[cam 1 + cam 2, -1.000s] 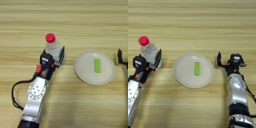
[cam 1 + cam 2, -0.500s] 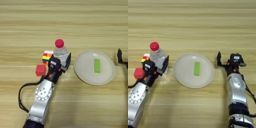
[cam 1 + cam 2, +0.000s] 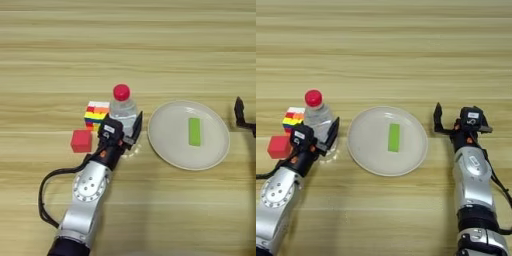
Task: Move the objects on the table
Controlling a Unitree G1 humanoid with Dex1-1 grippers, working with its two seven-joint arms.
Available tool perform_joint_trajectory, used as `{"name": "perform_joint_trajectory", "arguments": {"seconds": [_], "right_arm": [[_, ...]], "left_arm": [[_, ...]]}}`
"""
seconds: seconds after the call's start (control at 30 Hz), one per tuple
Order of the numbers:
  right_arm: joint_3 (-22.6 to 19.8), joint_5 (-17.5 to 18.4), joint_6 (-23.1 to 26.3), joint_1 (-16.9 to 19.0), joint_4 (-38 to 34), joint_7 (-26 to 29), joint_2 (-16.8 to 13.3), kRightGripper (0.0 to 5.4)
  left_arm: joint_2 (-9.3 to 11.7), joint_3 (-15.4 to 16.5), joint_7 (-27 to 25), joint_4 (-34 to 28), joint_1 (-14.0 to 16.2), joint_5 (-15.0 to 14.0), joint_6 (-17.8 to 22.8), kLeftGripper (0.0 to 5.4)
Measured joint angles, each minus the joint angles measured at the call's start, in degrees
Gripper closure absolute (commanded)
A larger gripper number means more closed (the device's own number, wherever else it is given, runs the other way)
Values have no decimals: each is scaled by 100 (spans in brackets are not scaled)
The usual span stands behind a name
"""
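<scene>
Bottle [image 3: 123,111] of clear plastic with a red cap stands upright on the wooden table [image 3: 128,45], a little left of the middle of the view. The left gripper [image 3: 125,131] is at it from the 6 o'clock side: one black finger [image 3: 136,125] lies along the right side of the bottle and the other part of the gripper is against its left side, so the jaws are clenched around the lower body of the bottle. The silver left arm runs from the gripper down to the bottom edge at about 7 o'clock.

At 9 o'clock from the bottle, just beside it, sits the puzzle cube [image 3: 97,114] with many colours. The red cube [image 3: 81,141] lies at 7 o'clock from the puzzle cube, near it but apart.

At 3 o'clock from the bottle is the white plate [image 3: 165,135], close to the bottle but not touching it. The green strip [image 3: 194,132] lies flat on the plate, a little right of its centre.

The right gripper [image 3: 455,120] rests at 3 o'clock from the plate, apart from it, with its jaws released and nothing between them. The right arm goes down to the bottom edge.
</scene>
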Motion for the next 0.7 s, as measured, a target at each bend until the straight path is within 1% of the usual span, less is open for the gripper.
{"name": "perform_joint_trajectory", "arguments": {"seconds": [0.1,0.4,0.6,0.7], "right_arm": [[1,-1,0,0,0,-2,0,0],[0,-1,0,0,-1,-6,0,0],[0,-1,0,0,-1,-6,0,0],[0,-1,0,0,-1,-6,0,0]], "left_arm": [[-38,2,-1,158,-66,2,-117,227],[-52,20,-10,542,-275,12,-381,227],[-53,71,2,765,-419,26,-493,227],[-58,80,8,828,-440,41,-553,227]]}}
